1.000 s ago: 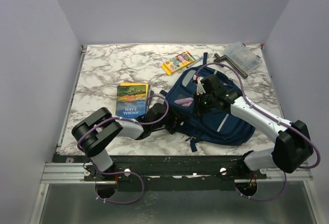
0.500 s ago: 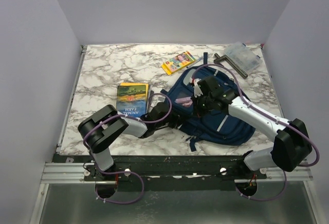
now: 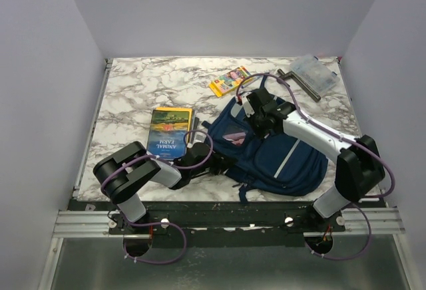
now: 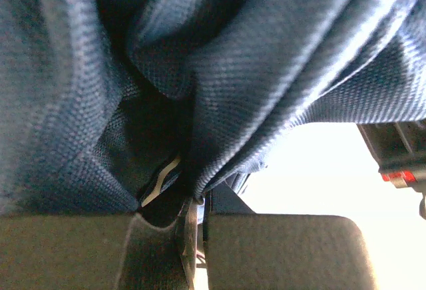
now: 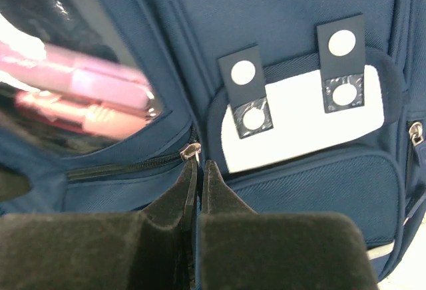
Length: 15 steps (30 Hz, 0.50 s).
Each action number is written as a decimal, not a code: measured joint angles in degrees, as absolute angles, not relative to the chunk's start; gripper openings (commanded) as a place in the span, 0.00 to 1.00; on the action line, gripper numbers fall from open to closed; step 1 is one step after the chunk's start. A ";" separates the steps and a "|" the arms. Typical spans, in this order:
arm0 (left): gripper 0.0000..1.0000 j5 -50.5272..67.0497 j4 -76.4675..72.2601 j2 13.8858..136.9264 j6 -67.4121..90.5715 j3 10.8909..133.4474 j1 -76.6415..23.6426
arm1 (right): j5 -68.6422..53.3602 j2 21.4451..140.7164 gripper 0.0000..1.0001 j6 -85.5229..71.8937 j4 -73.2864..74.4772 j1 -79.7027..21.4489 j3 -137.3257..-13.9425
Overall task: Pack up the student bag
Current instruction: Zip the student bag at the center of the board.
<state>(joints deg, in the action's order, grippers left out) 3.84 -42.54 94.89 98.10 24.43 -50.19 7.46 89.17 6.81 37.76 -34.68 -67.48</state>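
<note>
- L pincer: went from wide to clenched in the last sec. Wrist view showed navy cloth of the student bag bunched btw my pads, so I had a fold at the bag's near-left edge.
- R pincer: no change in grip, stayed pinched tight. Tips sat right under the zip pull of the bag's top opening. The metal tab poked out just above my tips, so I couldn't swear I truly held it.
- R arm had swung up & left across the bag vs a sec before, and the bag's cloth shifted w/ it.
- Bag itself lay flat on the marble table, front panel up, w/ both my pincers on it. Its grey pocket sat just right of my R tips.
- The bag's opening, left of the zip pull, was shut. Pink things showed through a clear window, too blurred to say what.
- Outside the bag: book just left of it, crayon box just beyond its top, clear case further beyond, to the right.
- What it meant, as I judged it: L now anchored the bag so R could run the zip w/o dragging the whole thing along.
- Packing wasn't done. Several items lay out, so the zip prob needed to go open, not closed.
</note>
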 measured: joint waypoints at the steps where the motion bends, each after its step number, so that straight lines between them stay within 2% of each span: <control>1: 0.00 3.81 -43.27 94.87 98.26 24.03 -50.39 | 7.97 90.37 0.01 7.46 37.50 -34.28 -67.79; 7: 0.00 3.70 -47.72 94.89 99.48 21.76 -50.74 | 9.54 96.42 0.01 9.08 35.92 -33.63 -68.84; 12: 0.00 3.40 -50.13 95.04 100.18 20.69 -51.03 | 8.75 95.46 0.07 8.99 34.87 -33.63 -67.83; 15: 0.00 3.53 -51.13 95.31 100.51 20.03 -51.33 | 6.98 92.33 0.06 8.82 32.95 -33.39 -65.08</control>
